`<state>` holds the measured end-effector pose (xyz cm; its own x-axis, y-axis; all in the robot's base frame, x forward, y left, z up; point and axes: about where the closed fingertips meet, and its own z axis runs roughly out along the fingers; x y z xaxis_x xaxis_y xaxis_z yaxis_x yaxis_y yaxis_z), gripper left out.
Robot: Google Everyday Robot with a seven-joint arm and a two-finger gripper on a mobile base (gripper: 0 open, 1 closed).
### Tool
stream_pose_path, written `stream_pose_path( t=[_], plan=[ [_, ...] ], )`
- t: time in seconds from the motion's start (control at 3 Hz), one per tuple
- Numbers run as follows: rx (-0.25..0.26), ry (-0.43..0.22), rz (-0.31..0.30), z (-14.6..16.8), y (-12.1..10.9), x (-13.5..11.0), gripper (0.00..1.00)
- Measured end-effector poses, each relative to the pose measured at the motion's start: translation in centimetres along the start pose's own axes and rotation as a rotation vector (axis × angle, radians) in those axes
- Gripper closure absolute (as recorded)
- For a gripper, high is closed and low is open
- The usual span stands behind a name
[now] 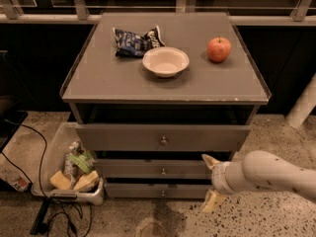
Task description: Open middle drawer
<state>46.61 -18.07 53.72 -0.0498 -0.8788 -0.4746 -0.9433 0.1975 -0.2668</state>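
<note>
**Claw spread at the right end of the middle drawer**

The middle drawer (140, 169) is the second of three grey fronts in the table, a low flat strip with one small round metal knob (163, 171) at its centre. Above it is the taller, wider top drawer (118, 138) with a knob of its own, and below it the narrow bottom drawer (138, 190). Whether the middle front is fully shut or slightly out cannot be told from this angle.

The claw (205, 182) is at the right end of the middle and bottom fronts, on a pale rounded arm (276, 174) that comes in from the right edge. Its two tan fingers (209, 161) are spread well apart, one above the other, with nothing between them. The upper one is level with the middle drawer and the lower one hangs by the bottom drawer's right corner. The claw is to the right of the knob and not touching it.

On the table (98, 80) a pale bowl (165, 61) sits near the centre. A crumpled dark blue snack bag (134, 41) lies just behind it to the left, and a red apple (218, 49) stands apart to the right.

On the speckled floor left of the table is a clear bin (55, 144) holding mixed packets. A black cable (40, 154) runs beside it.
</note>
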Motion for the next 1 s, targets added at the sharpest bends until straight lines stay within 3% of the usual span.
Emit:
stream_pose_path(
  t=[0.33, 1.0],
  plan=[
    [-0.033, 0.031, 0.018, 4.3, 0.3, 1.6, 0.00],
    [-0.019, -0.020, 0.125, 10.0, -2.1, 5.4, 0.00]
  ],
)
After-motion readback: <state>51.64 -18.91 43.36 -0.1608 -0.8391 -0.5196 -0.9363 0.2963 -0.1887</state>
